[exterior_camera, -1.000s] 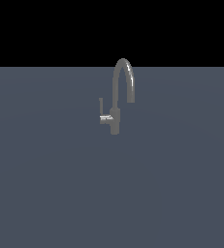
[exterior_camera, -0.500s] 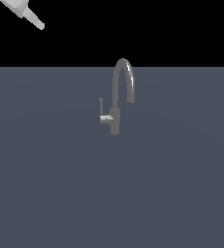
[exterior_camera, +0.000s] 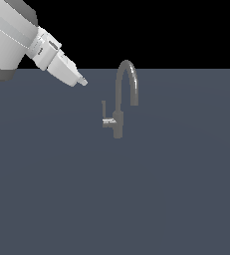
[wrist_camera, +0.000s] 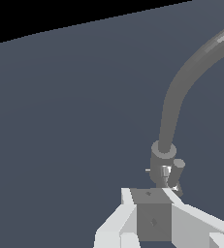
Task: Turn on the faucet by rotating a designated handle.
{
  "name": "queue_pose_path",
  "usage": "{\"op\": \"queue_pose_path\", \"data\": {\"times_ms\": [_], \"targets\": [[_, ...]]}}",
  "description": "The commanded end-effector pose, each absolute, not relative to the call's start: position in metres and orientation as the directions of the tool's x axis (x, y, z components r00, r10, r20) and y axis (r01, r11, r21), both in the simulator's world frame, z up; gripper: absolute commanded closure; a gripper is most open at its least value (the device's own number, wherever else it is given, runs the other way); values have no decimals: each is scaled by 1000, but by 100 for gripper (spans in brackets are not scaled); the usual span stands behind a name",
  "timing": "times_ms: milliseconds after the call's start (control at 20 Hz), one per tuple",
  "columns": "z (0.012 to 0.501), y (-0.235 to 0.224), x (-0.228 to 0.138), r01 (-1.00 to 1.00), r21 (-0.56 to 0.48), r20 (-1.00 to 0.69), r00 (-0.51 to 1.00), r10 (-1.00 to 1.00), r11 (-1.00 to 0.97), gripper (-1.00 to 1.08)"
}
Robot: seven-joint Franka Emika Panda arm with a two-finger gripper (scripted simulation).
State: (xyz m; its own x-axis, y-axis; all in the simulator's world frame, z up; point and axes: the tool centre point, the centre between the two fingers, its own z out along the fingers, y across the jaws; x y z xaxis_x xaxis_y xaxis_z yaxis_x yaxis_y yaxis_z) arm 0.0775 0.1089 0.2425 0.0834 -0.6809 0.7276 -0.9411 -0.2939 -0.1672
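Exterior view: the arm [exterior_camera: 12,35] is reaching in from the upper left corner, most of it cut off by the frame edge; the gripper [exterior_camera: 81,81] is hanging in the air, up and to the exterior view's left of the faucet [exterior_camera: 122,99], apart from it and touching nothing; the fingers are showing only as one pale tip, so I cannot tell how far they are parted; nothing is showing between them. The faucet is standing upright on the plain grey floor [exterior_camera: 136,199], spout arching toward the exterior view's right; the handle [exterior_camera: 106,115] is sticking out of the body on the exterior view's left, its rod pointing up.

Wrist view: the faucet [wrist_camera: 169,121] is sitting beyond the gripper's grey block; the spout is running out of frame; the handle [wrist_camera: 174,175] is small and hard to make out beside the body.
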Motion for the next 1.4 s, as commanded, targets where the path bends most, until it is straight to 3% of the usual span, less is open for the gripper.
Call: {"op": "queue_pose_path", "data": {"times_ms": [0, 450, 750, 1350], "targets": [[213, 90, 83, -953, -167, 720, 57, -691, -252, 108], [160, 50, 88, -972, -165, 708, 3, -707, -169, 108], [158, 48, 87, -972, -164, 708, 1, -706, -166, 108], [167, 40, 53, -972, -164, 708, 1, -706, -166, 108]]}}
